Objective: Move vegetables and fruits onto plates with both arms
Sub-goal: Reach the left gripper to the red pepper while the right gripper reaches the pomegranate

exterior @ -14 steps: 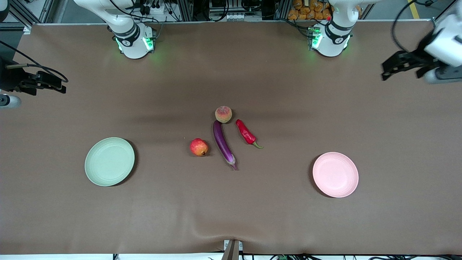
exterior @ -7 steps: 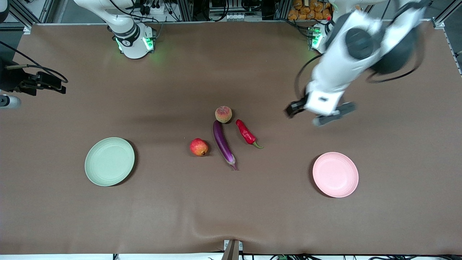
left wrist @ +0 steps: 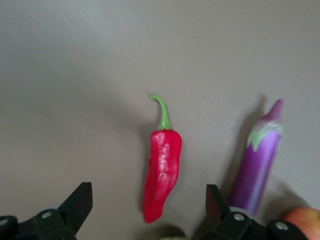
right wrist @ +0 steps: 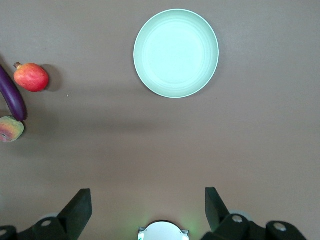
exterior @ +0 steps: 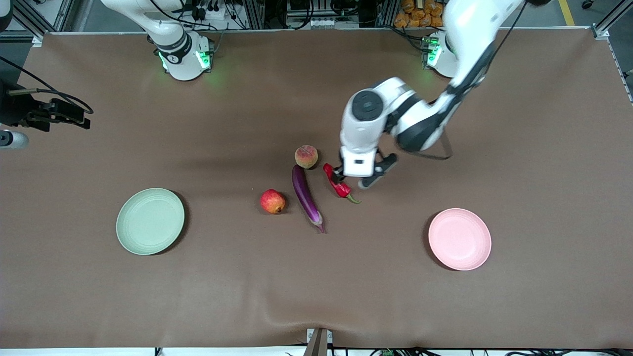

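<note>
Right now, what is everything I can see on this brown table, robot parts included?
Wrinkled red chili pepper: one, red, mid-table, beside the eggplant.
Long glossy purple eggplant: one, purple, mid-table.
Fuzzy peach: one, pink-orange, at the eggplant's end farther from the front camera.
Round pomegranate-like fruit: one, red-yellow, beside the eggplant.
Pale green plate: one, right arm's end.
Pale pink plate: one, left arm's end.
Left gripper: open, over the chili.
Right gripper: open, waiting at the table's edge.
</note>
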{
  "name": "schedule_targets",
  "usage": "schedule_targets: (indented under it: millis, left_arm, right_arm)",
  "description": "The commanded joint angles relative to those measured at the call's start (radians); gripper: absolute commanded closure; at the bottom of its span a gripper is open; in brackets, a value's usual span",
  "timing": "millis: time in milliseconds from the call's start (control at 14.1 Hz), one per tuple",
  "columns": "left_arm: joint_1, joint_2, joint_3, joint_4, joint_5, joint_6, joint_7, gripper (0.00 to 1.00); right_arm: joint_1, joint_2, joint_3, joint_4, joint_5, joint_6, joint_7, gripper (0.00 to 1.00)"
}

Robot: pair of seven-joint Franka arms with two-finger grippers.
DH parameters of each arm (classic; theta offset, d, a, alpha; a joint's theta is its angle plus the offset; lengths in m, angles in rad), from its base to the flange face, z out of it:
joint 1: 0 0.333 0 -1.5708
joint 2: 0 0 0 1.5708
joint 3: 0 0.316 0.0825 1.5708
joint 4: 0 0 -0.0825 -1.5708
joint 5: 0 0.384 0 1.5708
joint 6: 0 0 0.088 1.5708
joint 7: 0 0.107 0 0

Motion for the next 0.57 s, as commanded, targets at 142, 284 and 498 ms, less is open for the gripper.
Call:
schedule_targets:
  millis: [142,284,498]
  left_arm:
    - [-0.024,0.123,0.009,0.056,0.089,0.093,-0.11,0.0]
    - [-0.025,0.154,0.014,0.058,0.092,0.116,-0.11,0.01]
    - [-0.024,0.179,0.017,0.056,0.092,0.13,-0.112,0.42]
  right_arm:
    - [-0.012,0.007,0.011,0.004,-0.007,0.002,-0.005,0.0]
    - [-0.011,0.012,0.011,0.004,-0.007,0.007,-0.005,0.0]
    - [-0.001,0.016,0.011,0.004,-0.006,0.016,0.002,0.0]
